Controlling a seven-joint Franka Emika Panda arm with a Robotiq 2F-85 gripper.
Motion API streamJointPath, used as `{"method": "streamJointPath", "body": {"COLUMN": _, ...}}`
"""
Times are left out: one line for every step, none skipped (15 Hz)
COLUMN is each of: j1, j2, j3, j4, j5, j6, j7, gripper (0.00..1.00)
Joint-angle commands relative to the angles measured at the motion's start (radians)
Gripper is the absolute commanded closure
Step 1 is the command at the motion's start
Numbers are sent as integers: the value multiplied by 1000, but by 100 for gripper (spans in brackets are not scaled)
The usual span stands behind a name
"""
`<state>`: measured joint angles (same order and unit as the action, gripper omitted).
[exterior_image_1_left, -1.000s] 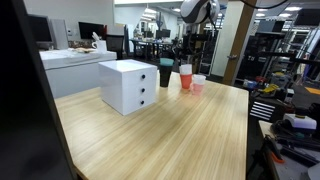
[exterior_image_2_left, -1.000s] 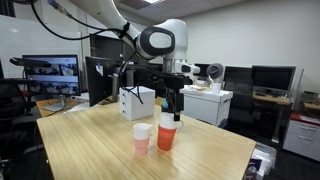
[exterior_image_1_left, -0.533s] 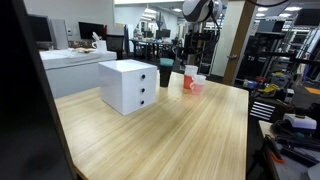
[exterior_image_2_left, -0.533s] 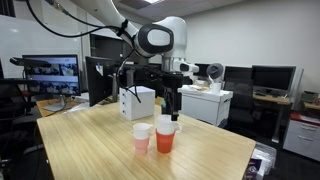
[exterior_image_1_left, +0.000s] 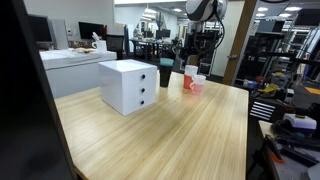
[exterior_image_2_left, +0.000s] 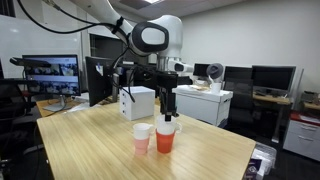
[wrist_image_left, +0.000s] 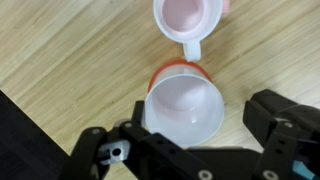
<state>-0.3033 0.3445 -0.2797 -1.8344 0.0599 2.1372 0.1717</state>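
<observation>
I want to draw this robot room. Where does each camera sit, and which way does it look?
Exterior view: off the table's end, looking along the table to the white drawer box, stacked cups and pink cup; only the arm shows.
Exterior view: across the table, facing the arm and the open gripper over the stacked cups.
Wrist view: straight down onto the stacked cups; fingers at the bottom.
Shared: all views show both cups.
</observation>
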Motion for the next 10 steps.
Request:
{"method": "streamJointPath", "body": {"j1": 6, "j2": -37, "j3": -2, "j4": -45, "j5": -13, "j6": 10, "j7": -5, "gripper": 0}}
{"method": "streamJointPath", "body": {"j1": 6, "j2": -36, "j3": -4, "j4": -47, "j5": -16, "j6": 11, "j7": -3, "gripper": 0}}
{"method": "streamJointPath", "body": {"j1": 8, "j2": -35, "j3": -6, "j4": -50, "j5": -21, "j6": 14, "j7": 0, "gripper": 0}}
{"method": "streamJointPath", "body": {"j1": 10, "j2": -34, "j3": -10, "j4": -54, "j5": -32, "j6": 17, "j7": 7, "gripper": 0}}
{"method": "streamJointPath", "body": {"j1": 10, "j2": -34, "j3": -12, "j4": -57, "j5": -39, "j6": 17, "j7": 9, "gripper": 0}}
{"method": "streamJointPath", "body": {"j1": 9, "j2": -33, "j3": -14, "j4": -58, "j5": -42, "j6": 14, "j7": 11, "gripper": 0}}
{"method": "streamJointPath", "body": {"j1": 9, "j2": -33, "j3": -15, "j4": -58, "j5": -43, "j6": 14, "j7": 12, "gripper": 0}}
{"method": "streamJointPath", "body": {"j1": 9, "j2": -32, "j3": -17, "j4": -59, "j5": -45, "j6": 14, "j7": 14, "gripper": 0}}
{"method": "streamJointPath", "body": {"j1": 7, "j2": -30, "j3": -17, "j4": -60, "j5": -43, "j6": 17, "j7": 12, "gripper": 0}}
{"method": "streamJointPath", "body": {"j1": 6, "j2": -27, "j3": -17, "j4": -61, "j5": -40, "j6": 20, "j7": 10, "gripper": 0}}
